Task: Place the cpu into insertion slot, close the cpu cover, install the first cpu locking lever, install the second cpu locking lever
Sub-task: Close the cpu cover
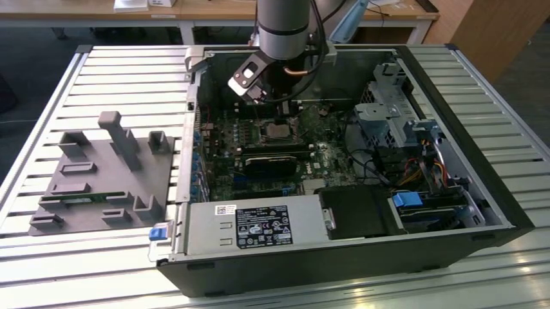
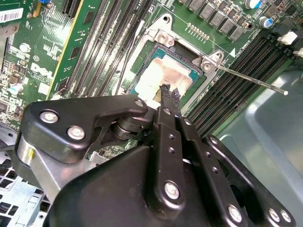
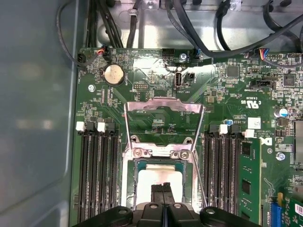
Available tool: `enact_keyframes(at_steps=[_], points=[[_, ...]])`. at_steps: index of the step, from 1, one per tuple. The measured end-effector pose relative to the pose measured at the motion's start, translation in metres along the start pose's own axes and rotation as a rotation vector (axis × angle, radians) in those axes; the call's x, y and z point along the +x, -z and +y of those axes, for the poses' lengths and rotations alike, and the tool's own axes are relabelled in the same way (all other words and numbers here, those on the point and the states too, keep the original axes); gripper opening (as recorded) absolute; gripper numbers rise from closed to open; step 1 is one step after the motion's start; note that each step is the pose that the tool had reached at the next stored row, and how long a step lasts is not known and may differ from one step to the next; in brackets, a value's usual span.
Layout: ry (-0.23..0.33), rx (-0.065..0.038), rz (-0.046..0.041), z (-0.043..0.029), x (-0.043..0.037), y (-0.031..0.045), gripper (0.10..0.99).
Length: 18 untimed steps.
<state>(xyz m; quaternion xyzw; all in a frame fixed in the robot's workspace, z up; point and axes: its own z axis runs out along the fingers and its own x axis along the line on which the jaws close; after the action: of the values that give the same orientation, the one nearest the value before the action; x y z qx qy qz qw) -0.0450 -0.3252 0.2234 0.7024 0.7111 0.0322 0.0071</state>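
Where the pinched claw (image 3: 162, 190) hangs, the cpu (image 3: 144, 182) lies just beneath.

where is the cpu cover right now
In the first wrist view the cpu cover is open, folded back from its hinge at the edge of the insertion slot, where the cpu lies uncovered.
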Motion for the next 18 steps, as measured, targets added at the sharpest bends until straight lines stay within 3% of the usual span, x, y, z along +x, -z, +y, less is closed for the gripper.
enact_keyframes(at_steps=[14, 18], points=[[0.000, 0.000, -0.0004, 0.0002, 0.0001, 0.0035, 0.106], [0.000, 0.000, 0.0000, 0.0007, 0.0004, 0.0114, 0.106]])
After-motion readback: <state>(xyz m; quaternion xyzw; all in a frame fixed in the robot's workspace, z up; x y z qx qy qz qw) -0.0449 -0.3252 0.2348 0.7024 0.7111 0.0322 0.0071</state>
